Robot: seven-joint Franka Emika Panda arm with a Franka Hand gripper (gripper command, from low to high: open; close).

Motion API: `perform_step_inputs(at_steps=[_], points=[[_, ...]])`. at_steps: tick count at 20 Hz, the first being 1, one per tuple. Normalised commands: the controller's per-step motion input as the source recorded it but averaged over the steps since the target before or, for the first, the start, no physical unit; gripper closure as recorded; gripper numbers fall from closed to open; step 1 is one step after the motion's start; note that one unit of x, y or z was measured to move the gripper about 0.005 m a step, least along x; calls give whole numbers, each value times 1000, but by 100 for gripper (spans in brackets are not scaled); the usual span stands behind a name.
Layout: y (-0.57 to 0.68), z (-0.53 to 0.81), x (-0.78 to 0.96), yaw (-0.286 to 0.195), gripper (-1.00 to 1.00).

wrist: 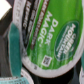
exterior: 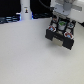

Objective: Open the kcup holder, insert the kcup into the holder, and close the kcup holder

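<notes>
I see the black kcup holder (exterior: pixel 61 34) sitting on the white bench (exterior: pixel 30 57), over at the exterior view's right. Its tray is pulled out, and round slots show on top with small pods inside them. One pod in the tray has a green top, and I think that is the kcup (exterior: pixel 61 23), but it is very small and blurry from here. The claw (exterior: pixel 63 15) hangs right above the kcup holder, with its white body going up out of the picture. I cannot tell if the claw is wide or narrow, or if it is pinching anything, because the fingers are too fuzzy. In the wrist view I am very close to the kcup (wrist: pixel 52 30). Its green foil top fills most of that picture, and I can read the words DARK MAGIC on it. The edge of a teal pod (wrist: pixel 14 45) sits just beside it, in the dark tray. Far from the kcup holder, at the back of the bench, stands a tall white bottle shape (exterior: pixel 25 11) with a blue glow near its bottom.
</notes>
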Motion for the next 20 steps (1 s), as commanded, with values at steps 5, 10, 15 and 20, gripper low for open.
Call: perform_step_inputs(at_steps=[5,10,15,20], points=[[11,395,30,78,-100],[-137,489,161,39,-100],[-387,466,410,26,-100],[-433,276,591,30,-100]])
